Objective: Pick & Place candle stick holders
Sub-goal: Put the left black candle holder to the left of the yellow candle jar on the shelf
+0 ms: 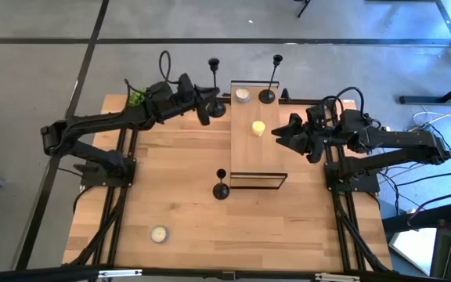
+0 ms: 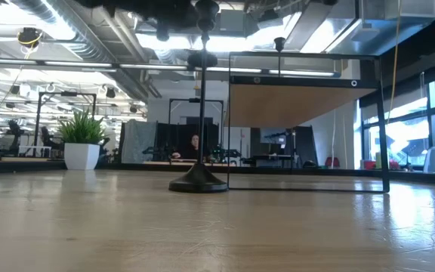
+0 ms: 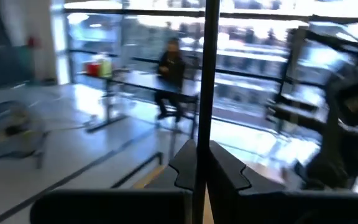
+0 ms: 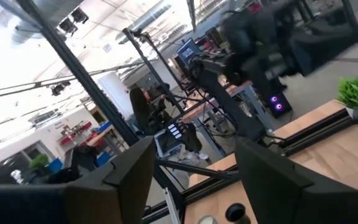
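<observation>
Wood desk (image 1: 178, 196): pale planks, carrying a raised wooden shelf (image 1: 255, 153) on a thin black frame; every place below is given from this shelf.
Left arm: reaches in to the shelf's far-left corner; left tool (image 1: 207, 104) is clenched on the thin stem of 1 tall candle stick holder (image 1: 214, 84), whose round base (image 1: 218, 109) sits level with the tool, just off the shelf's far-left corner. In the left wrist view the stem runs upright between the dark fingers (image 3: 225, 171).
Key relation: the held holder's long axis is vertical and the shelf top lies just to its right, so I judge a short sideways carry onto the shelf comes next; whether the base is clear of the desk I cannot tell.
Right arm: waits at the shelf's right side; right tool (image 1: 286, 131) stands released, holding nothing.
Second tall holder (image 1: 271, 82): upright on the shelf's far edge.
Third tall holder (image 1: 221, 186): on the desk at the shelf's near-left corner.
In the way: white candle (image 1: 243, 95) at the shelf's far-left end, closest to the held base; yellow candle (image 1: 258, 128) mid-shelf.
Elsewhere: another candle (image 1: 158, 233) well off toward the desk's near-left; green plant (image 1: 135, 97) beyond the left arm.
</observation>
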Controlling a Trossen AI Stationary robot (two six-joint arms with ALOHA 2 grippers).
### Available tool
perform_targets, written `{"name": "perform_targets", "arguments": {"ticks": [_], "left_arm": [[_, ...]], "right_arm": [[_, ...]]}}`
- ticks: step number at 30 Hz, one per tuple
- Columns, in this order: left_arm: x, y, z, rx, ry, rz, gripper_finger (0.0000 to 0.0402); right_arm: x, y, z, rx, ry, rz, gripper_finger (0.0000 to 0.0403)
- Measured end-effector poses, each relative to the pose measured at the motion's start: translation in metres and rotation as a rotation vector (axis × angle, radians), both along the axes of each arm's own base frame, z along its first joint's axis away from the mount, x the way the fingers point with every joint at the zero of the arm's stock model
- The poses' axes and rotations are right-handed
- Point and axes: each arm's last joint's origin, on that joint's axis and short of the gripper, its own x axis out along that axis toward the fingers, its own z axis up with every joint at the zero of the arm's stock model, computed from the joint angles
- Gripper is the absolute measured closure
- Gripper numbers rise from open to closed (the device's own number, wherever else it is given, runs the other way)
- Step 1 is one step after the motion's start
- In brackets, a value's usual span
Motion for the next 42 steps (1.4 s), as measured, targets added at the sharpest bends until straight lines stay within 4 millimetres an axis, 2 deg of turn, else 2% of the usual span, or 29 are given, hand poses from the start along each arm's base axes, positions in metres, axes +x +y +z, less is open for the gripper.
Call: {"name": "perform_targets", "arguments": {"ticks": [6,13,17,20,27,30,33,42], "left_arm": [[-0.001,0.026,-0.026,0.075,0.038,-0.252,0.0391],[0.028,0.049,-0.059,0.226,-0.063,-0.532,0.0391],[0.039,0.055,-0.076,0.228,-0.084,-0.554,0.0391],[0.047,0.053,-0.085,0.207,-0.064,-0.520,0.0391],[0.075,0.030,-0.072,0.133,-0.011,-0.510,0.0391],[0.084,0.022,-0.063,0.153,0.027,-0.482,0.0391],[0.085,0.020,-0.061,0.169,0.031,-0.472,0.0391],[0.078,0.032,-0.071,0.107,0.045,-0.438,0.0391]], "right_arm": [[0.000,0.000,0.000,-0.054,-0.004,0.001,0.0176],[0.001,0.000,-0.007,-0.111,0.056,-0.003,0.0176],[0.001,0.000,-0.011,-0.129,0.105,-0.001,0.0176],[0.001,0.000,-0.013,-0.134,0.117,-0.001,0.0176],[0.001,0.000,-0.013,-0.136,0.119,-0.001,0.0176],[0.001,0.000,-0.013,-0.141,0.118,-0.002,0.0176],[0.001,0.000,-0.012,-0.152,0.113,-0.006,0.0176],[0.001,0.000,-0.012,-0.152,0.113,-0.005,0.0176]]}}
